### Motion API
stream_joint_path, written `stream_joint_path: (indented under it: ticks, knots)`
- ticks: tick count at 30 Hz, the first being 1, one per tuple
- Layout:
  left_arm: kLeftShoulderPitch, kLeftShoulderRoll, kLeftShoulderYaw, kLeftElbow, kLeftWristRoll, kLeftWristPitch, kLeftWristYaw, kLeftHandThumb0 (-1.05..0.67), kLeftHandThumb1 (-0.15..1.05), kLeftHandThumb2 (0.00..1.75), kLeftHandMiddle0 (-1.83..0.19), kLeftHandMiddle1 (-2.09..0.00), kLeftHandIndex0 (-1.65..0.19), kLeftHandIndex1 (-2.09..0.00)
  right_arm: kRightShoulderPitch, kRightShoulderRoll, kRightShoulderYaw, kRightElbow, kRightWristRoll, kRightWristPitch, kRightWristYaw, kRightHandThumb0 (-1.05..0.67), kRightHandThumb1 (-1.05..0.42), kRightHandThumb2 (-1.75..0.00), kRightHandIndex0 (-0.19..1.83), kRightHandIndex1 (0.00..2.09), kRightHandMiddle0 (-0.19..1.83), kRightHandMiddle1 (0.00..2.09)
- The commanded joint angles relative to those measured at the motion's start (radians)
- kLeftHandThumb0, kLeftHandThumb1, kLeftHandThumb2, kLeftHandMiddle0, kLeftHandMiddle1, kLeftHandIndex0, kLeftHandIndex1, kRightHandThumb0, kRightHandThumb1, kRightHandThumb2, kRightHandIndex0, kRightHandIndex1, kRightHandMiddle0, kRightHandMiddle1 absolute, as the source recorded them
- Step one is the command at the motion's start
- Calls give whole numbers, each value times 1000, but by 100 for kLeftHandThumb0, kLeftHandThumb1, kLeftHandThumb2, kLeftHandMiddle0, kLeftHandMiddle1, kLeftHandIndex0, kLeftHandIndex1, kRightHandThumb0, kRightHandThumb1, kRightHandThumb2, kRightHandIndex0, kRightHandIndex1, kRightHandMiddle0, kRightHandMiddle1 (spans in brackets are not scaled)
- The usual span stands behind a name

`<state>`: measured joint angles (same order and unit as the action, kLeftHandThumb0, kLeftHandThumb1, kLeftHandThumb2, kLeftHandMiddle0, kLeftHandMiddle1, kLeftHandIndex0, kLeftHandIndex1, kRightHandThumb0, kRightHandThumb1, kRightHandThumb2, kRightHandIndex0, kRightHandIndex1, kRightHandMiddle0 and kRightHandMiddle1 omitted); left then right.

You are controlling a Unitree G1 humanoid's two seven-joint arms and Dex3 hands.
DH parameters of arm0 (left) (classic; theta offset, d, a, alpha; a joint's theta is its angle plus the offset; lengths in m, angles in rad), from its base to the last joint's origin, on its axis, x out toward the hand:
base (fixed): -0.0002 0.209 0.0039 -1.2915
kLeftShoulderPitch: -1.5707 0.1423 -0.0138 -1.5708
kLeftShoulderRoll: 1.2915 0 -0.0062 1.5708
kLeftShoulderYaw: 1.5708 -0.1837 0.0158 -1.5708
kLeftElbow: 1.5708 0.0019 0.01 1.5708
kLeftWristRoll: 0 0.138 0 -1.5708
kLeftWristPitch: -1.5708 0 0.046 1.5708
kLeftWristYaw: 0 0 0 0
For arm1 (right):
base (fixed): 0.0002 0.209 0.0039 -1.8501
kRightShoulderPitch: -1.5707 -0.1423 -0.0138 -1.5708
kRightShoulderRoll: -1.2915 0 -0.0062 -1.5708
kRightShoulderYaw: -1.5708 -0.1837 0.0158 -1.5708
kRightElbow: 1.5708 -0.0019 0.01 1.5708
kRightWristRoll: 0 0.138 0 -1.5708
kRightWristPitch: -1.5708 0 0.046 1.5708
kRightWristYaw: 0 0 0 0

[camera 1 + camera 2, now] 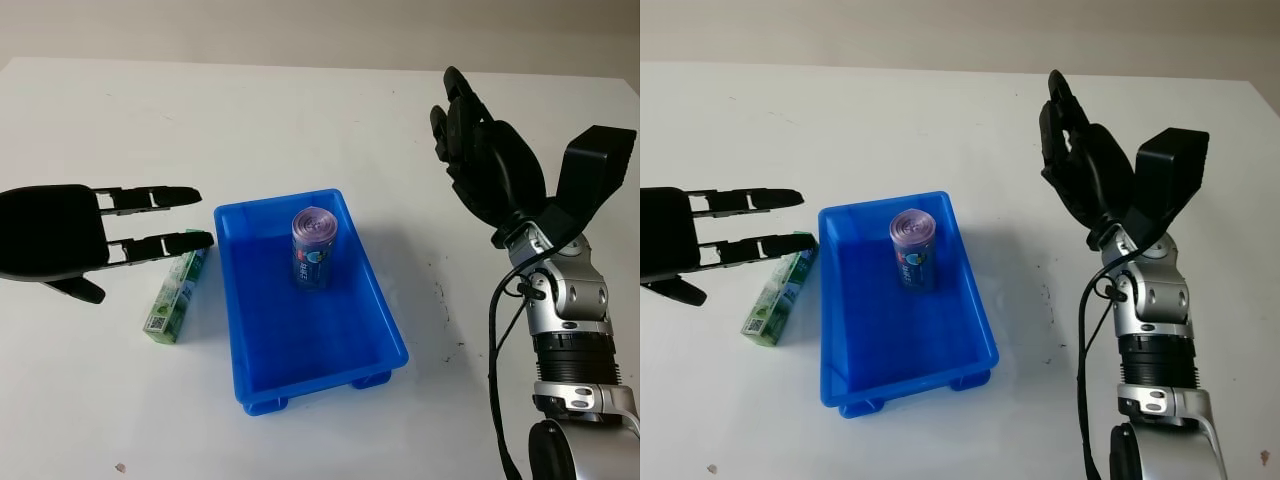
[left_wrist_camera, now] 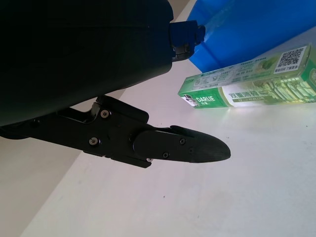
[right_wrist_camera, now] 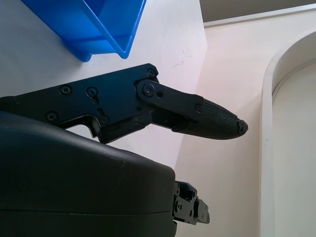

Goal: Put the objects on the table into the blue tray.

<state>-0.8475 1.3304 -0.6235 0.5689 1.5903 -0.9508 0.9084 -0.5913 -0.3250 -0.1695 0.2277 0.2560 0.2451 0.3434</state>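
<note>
— Starting with the biggest thing, what did you have in front of you?

— I had the white table (image 1: pixel 300 110) across the whole view, and near its middle the blue tray (image 1: pixel 380 330), lying with its long side running away from me.

— And the arms?

— On my right, the right hand (image 1: pixel 480 150) was raised well above the table, off to the right of the tray, open and holding nothing. On my left, the left hand (image 1: pixel 70 240) hung low at the left of the tray, also open and empty, its fingers (image 1: pixel 160 243) reaching toward the tray's far-left corner, with their tips over the far end of the box.

— What about the objects themselves?

— I saw a purple roll of plastic bags already inside the tray, in its far half. The green toothpaste box (image 1: pixel 176 295) lay flat on the table just beside the tray's left wall, outside it. In my left wrist view that box (image 2: pixel 252 81) sat close past the hand, with the tray's blue wall right behind it.
</note>
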Motion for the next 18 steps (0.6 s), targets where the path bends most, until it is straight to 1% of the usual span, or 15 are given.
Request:
stream_joint_path:
  ticks: [1,8,11,15,18]
  knots:
    - [13,17,-3,-9,-8,6,-5,-61,105,26,13,-5,17,-4,-3,-7,-5,-28,2,5,-1,-67,-105,-70,-19,0,-19,0]
    - [26,17,-6,-15,-24,-9,-68,-61,105,29,17,-4,19,-1,3,-9,-9,-36,2,8,-4,-66,-105,-72,-19,0,-19,0]
    - [37,24,0,-31,-32,-10,-111,-61,105,32,19,-1,19,0,5,-8,-11,-43,5,18,-6,-66,-105,-71,-19,0,-19,0]
    - [50,30,2,-19,-45,-16,-106,-61,105,27,19,-3,19,0,6,-6,-11,-46,4,20,-10,-66,-105,-72,-19,0,-19,0]
    - [63,45,12,-39,-64,-27,-164,-60,105,30,19,-1,19,0,5,-3,-10,-42,4,14,-11,-66,-105,-73,-19,0,-19,0]
